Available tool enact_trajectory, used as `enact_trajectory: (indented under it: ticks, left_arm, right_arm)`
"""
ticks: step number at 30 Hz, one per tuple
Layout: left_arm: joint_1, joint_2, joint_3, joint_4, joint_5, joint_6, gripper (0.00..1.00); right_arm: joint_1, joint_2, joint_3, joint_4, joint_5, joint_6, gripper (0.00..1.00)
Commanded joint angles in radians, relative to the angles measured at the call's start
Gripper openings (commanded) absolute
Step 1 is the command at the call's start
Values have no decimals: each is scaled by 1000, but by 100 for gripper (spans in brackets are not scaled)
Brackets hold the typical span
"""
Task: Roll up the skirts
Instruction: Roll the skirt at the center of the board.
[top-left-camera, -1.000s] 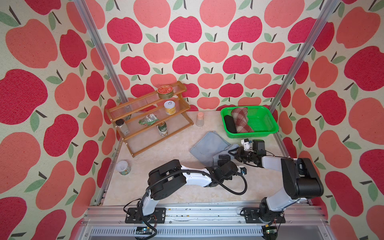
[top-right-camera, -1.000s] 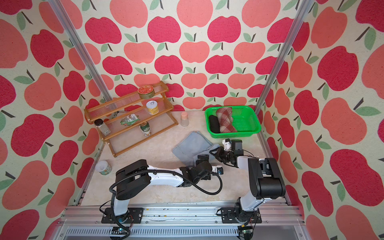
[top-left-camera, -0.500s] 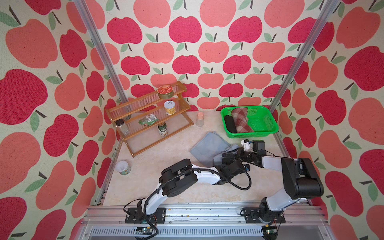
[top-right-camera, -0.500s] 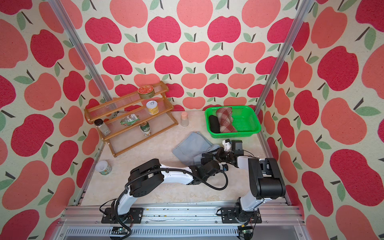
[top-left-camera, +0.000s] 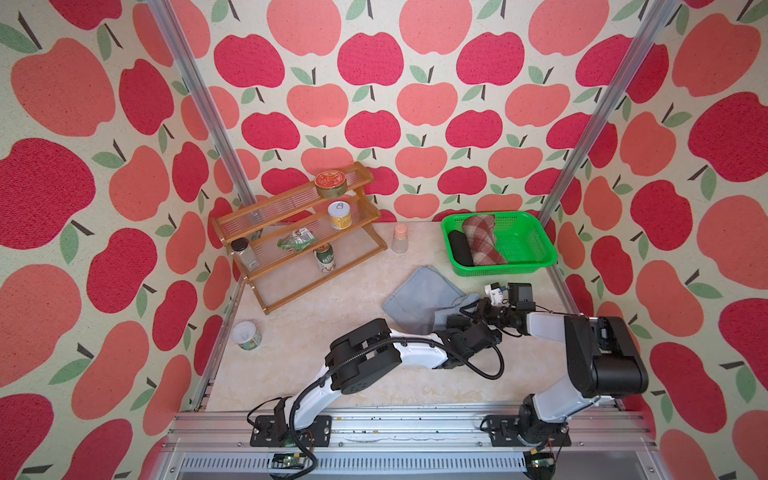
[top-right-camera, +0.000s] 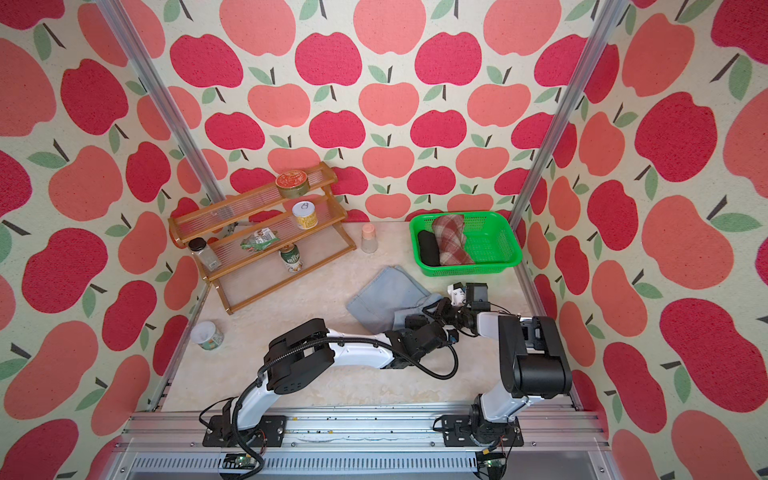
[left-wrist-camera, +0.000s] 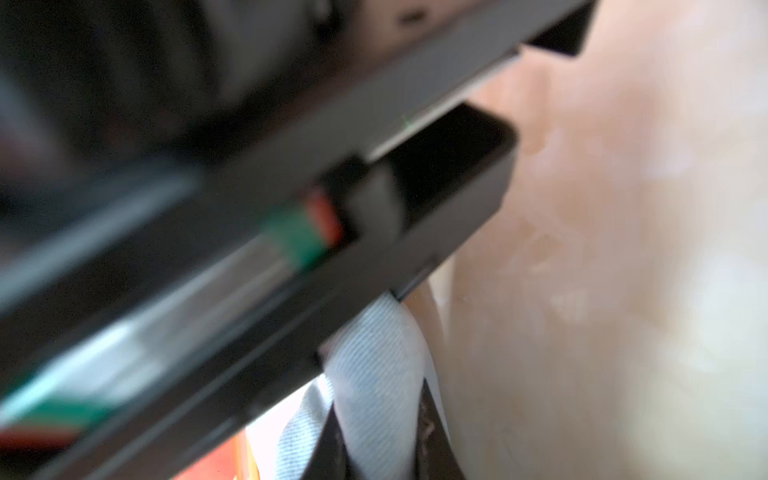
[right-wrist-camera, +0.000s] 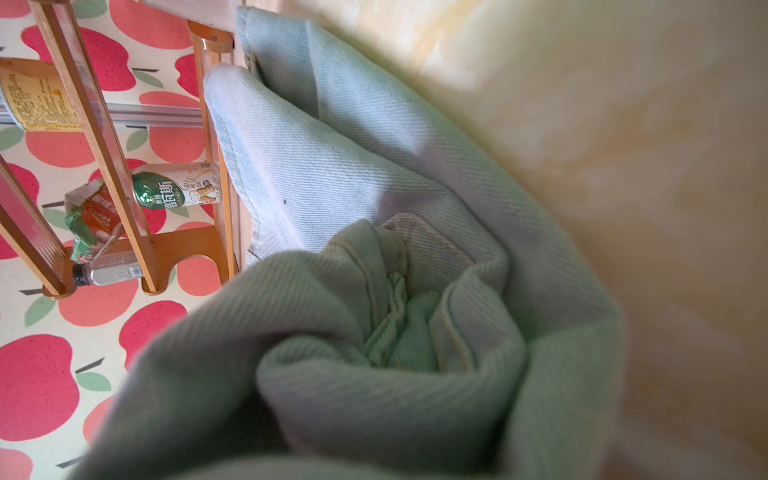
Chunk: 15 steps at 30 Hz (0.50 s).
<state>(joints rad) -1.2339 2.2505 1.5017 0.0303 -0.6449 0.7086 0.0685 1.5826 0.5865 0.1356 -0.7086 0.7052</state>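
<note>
The left arm (top-left-camera: 415, 357) has reached farther right, and the left gripper (top-left-camera: 454, 322), wide open before, now pinches the denim skirt (top-left-camera: 415, 295) at its rolled near edge (cloth sits between its fingers (left-wrist-camera: 430, 430))

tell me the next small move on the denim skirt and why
Probably roll the coil a little further toward the rack. The denim skirt is only coiled at its near end, where the left pincer seems pinched on cloth beside the right pincer; the rest lies flat on the table.
</note>
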Motion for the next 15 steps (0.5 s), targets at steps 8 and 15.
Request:
enact_trajectory:
  ticks: [8,15]
  left_arm:
    - [150,-39,-51,-352,358,-412,0]
    - [270,-66,-60,-368,747,-589,0]
  right_arm:
    - [-187,-210,32,-91,-18,-13,72]
    - [-205,-270,-36,-84,-31,-24,73]
